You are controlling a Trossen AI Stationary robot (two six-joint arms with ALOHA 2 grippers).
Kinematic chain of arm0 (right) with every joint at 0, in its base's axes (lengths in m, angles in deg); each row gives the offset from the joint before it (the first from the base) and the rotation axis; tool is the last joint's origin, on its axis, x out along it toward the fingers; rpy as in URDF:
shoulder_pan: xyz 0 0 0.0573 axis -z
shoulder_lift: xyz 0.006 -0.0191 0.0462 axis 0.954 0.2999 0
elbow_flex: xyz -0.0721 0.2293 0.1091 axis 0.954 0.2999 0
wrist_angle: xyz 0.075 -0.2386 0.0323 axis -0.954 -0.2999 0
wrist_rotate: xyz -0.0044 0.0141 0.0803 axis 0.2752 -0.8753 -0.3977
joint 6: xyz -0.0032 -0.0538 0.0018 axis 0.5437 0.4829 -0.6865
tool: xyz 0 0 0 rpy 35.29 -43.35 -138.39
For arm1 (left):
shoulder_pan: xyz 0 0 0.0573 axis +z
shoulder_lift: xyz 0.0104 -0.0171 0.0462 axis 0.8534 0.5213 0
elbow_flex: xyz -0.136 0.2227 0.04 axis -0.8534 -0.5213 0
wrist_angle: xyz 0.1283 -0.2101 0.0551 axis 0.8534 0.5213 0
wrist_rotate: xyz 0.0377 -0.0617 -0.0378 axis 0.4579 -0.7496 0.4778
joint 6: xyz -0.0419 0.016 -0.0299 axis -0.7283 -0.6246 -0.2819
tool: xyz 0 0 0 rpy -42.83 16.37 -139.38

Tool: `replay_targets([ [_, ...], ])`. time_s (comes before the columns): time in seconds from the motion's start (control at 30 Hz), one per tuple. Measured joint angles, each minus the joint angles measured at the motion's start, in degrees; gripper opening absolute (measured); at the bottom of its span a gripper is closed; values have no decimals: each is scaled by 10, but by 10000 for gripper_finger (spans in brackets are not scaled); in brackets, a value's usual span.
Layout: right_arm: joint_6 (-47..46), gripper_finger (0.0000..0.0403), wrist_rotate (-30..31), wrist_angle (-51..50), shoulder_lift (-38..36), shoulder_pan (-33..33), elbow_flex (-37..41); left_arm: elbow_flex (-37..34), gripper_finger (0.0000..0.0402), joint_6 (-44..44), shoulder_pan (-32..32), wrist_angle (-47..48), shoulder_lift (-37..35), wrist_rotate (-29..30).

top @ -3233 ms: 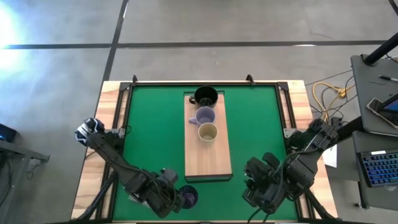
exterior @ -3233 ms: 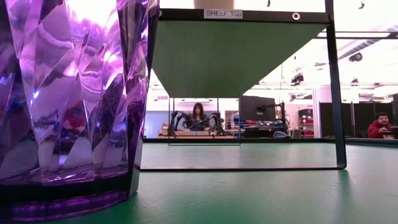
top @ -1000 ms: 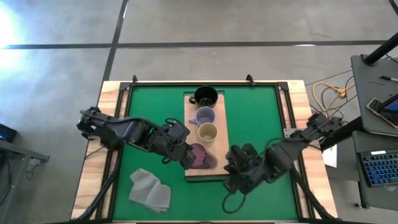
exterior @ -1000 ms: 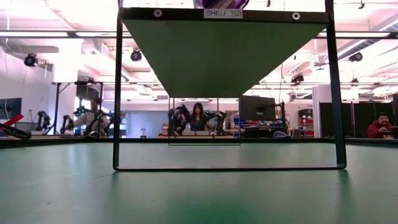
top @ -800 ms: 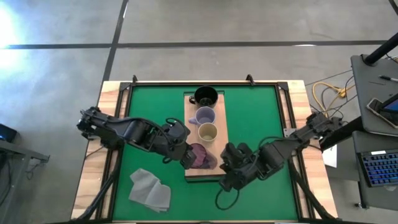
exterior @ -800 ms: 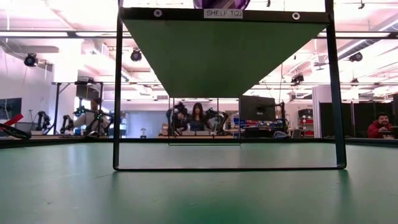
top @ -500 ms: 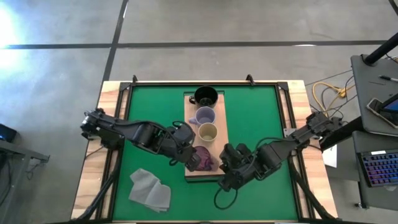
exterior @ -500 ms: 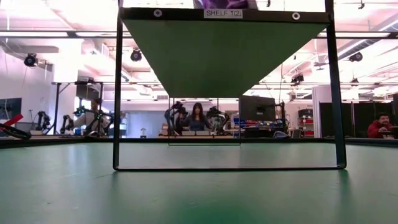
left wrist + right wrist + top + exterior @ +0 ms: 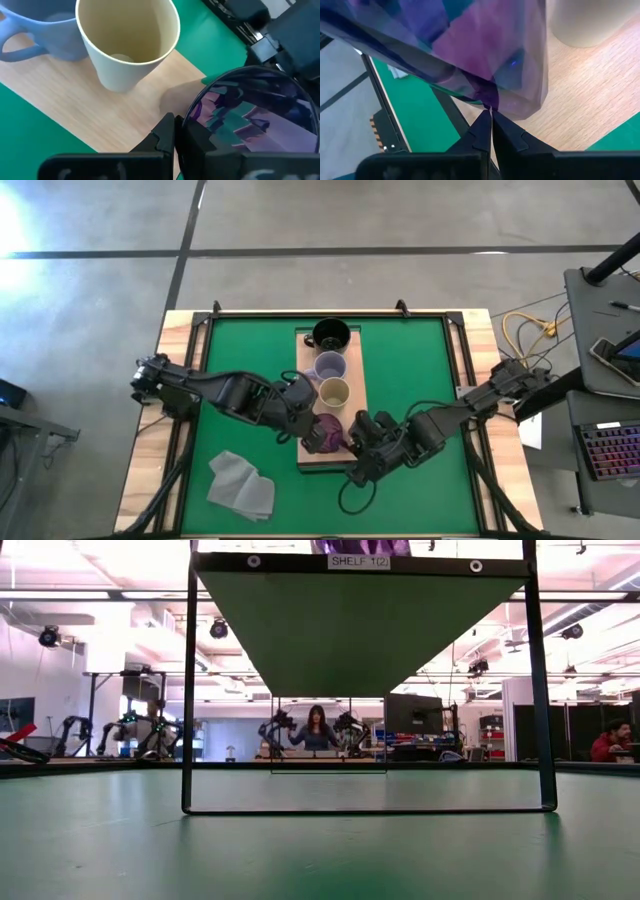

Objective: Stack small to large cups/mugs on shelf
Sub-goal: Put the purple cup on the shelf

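Observation:
The shelf [image 9: 354, 352] is a light wooden board standing on a black frame over the green mat. On it, from far to near, stand a black mug [image 9: 330, 334], a lavender mug [image 9: 328, 366] and a beige cup [image 9: 333, 392]. At the board's near end the purple glass tumbler [image 9: 326, 433] stands nearly upright, with my left gripper [image 9: 309, 425] shut on it from the left. My right gripper [image 9: 352, 443] is shut, at the tumbler's right side. In the low view only the tumbler's foot [image 9: 360, 545] shows, on the shelf top. My left gripper pinches the tumbler's rim [image 9: 192, 116], one finger [image 9: 165, 131] outside the wall and the other inside the mouth. It comes from the table's left, slanting down. The tumbler is close to upright at the board's near end. My right gripper's shut fingertips [image 9: 485, 120] meet the tumbler's lower wall [image 9: 492, 97] from the right and near side.
A grey folded cloth [image 9: 241, 485] lies on the green mat [image 9: 410, 370] at the near left. The beige cup [image 9: 127, 42] stands just beyond the tumbler. People and other robot arms show in the room behind the table in the low view.
My left gripper has gone a little toward the table's right and far edge, tipping the tumbler from a slant with its mouth spread to nearly upright. My right gripper, now shut, has moved toward the table's left up against the tumbler.

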Motion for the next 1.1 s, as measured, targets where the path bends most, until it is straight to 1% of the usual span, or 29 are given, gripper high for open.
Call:
replay_targets([
  [0.13, 12, 8, -10, 1, 0, 4, 4, 0, 12, -1, 1, -10, 0, -7],
  [0.4, 20, 8, -8, 2, 0, 10, 6, 0, 86, -2, 0, -12, -1, -11],
  [0.57, 20, 8, -8, 1, 0, 10, 6, 0, 116, 2, 3, -12, -2, -10],
  [0.77, 11, 9, -8, 1, -2, 9, 6, 2, 133, 12, 5, -19, -3, -8],
  [1.1, 11, 8, -4, -14, -19, 9, 6, 34, 135, 30, 5, -18, -7, -4],
])
